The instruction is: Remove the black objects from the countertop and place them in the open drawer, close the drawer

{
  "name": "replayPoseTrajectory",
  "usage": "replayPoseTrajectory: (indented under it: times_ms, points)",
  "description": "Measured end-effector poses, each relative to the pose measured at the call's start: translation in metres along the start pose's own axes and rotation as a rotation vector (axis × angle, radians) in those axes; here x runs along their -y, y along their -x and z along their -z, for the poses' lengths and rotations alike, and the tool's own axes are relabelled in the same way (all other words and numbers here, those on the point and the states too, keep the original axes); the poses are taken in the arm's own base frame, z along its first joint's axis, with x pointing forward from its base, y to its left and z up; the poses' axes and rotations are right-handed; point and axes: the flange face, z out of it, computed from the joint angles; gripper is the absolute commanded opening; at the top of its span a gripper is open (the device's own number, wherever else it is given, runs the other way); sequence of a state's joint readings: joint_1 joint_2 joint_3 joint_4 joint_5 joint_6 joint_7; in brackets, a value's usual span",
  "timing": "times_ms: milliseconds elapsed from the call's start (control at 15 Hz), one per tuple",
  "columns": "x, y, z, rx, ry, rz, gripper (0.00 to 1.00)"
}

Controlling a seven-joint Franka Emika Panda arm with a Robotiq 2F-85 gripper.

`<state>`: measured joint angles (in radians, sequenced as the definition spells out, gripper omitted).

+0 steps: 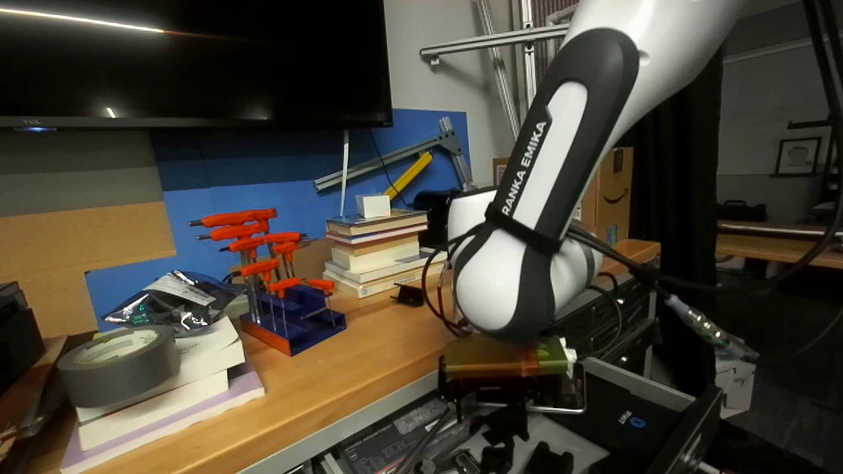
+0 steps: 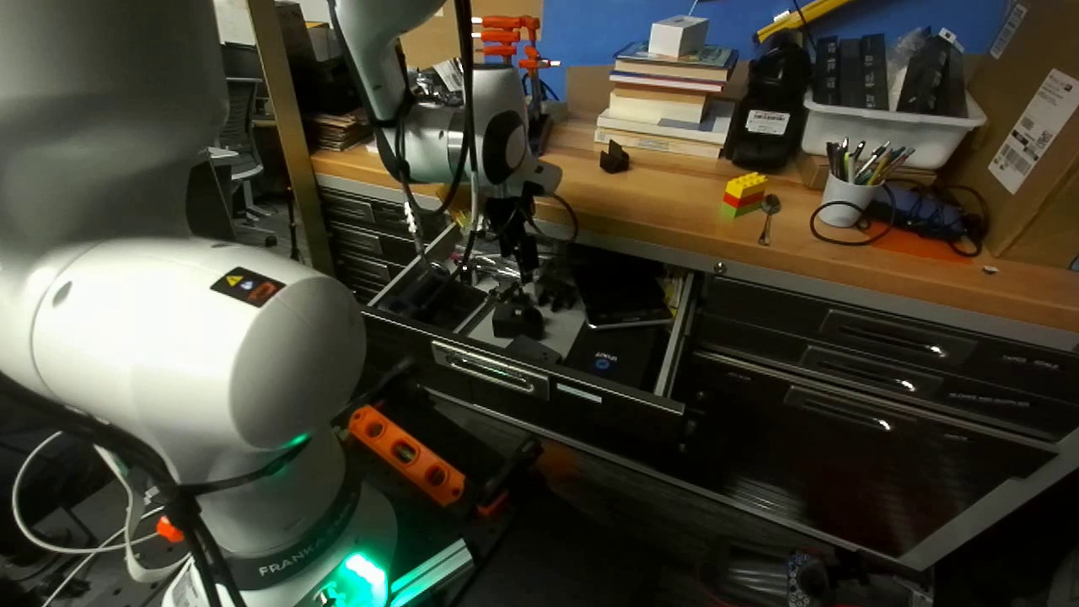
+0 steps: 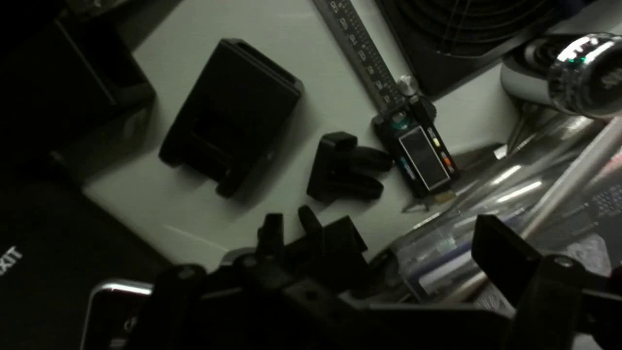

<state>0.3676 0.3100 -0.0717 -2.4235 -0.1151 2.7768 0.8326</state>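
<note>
Hanging over the pulled-out drawer (image 2: 628, 417), the gripper (image 3: 381, 238) is spread wide, its fingers (image 3: 503, 257) set well apart. In the wrist view, a dark piece (image 3: 340, 243) is seen between them, close by 1 finger; whether it is touched cannot be told. A larger black piece (image 3: 231, 116) and a small forked piece (image 3: 333, 165) are laid on the drawer's pale bottom, near a caliper (image 3: 423, 158). On the countertop (image 2: 674, 185), 1 small black lump (image 2: 615, 158) is seen in front of the stacked books (image 2: 662, 105), well apart from the toy bricks (image 2: 743, 196).
</note>
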Motion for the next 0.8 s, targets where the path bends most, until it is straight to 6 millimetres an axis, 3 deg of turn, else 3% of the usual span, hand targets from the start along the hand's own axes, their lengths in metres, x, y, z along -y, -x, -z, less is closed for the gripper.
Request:
replayPoseTrajectory:
  times_ms: [467, 600, 800]
  points:
    - [0.017, -0.037, 0.139, -0.052, -0.048, 0.082, 1.00]
    - [0.027, -0.045, 0.166, -0.082, -0.068, 0.146, 1.00]
    - [0.042, -0.054, 0.185, -0.123, -0.092, 0.271, 1.00]
